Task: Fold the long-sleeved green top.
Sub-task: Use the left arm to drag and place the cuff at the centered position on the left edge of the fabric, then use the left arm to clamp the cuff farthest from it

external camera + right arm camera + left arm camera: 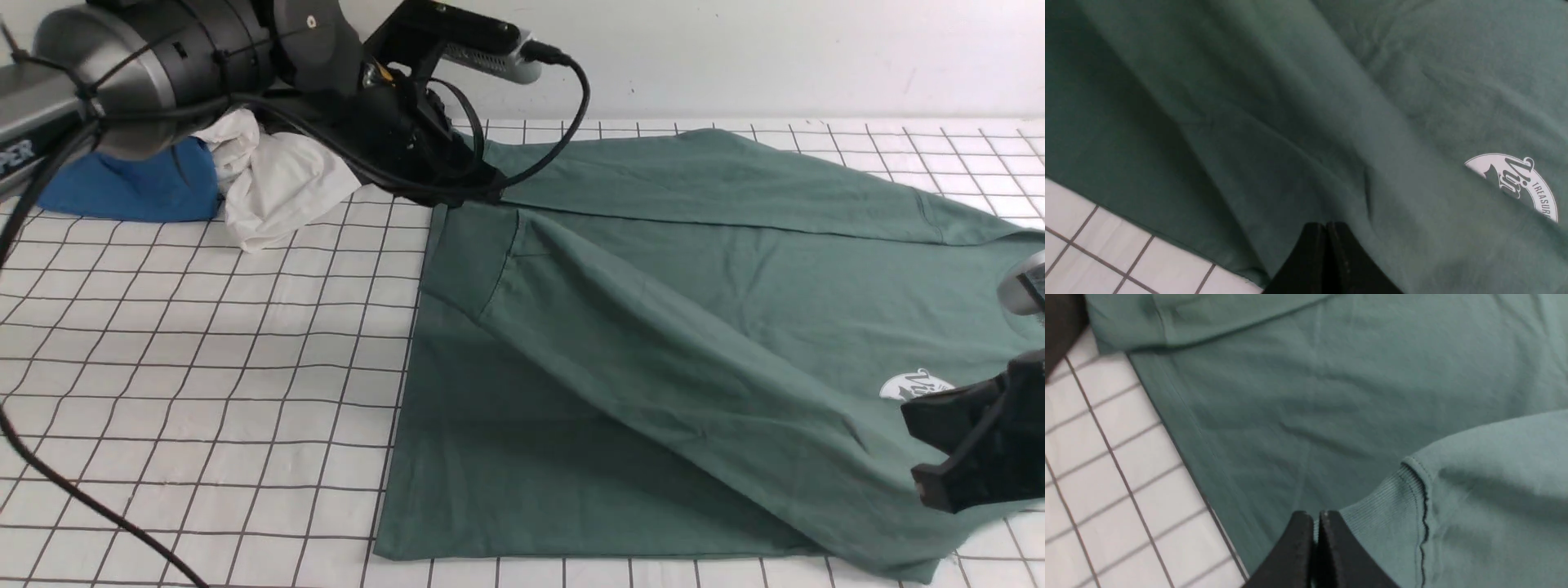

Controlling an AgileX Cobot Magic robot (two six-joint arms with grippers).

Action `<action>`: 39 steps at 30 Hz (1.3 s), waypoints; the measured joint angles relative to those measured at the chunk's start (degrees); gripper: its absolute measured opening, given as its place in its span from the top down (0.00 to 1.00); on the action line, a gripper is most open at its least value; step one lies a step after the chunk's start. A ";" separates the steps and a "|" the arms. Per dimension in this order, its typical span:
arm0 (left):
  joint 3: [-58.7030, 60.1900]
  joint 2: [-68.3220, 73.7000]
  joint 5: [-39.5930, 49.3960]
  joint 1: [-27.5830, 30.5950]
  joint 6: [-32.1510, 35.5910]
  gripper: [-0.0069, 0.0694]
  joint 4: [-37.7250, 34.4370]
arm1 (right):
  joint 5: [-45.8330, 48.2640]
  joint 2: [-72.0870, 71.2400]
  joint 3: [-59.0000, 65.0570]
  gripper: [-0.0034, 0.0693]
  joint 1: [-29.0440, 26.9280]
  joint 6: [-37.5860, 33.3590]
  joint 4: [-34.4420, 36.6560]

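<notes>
On the gridded white table (204,367), in the front view, the green long-sleeved top (653,310) lies spread out, its white oval logo (918,384) towards the right. The left gripper (488,193) sits at the top's far left corner, near a blue cloth (131,188) and a white cloth (273,184). The right gripper (947,453) is low at the near right, where a long raised fold of the top runs beneath it. In the left wrist view, the black fingers (1298,547) are pressed together on the edge of the ribbed cuff (1384,522) (a sliver of green shows between the tips). In the right wrist view, the fingers (1343,261) are likewise pressed together, empty above the fold, with the logo off to one side.
</notes>
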 joint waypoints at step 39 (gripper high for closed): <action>-60.25 54.01 -8.72 10.28 -7.19 0.79 -7.84 | -1.47 10.60 -0.02 0.97 0.00 -16.79 23.60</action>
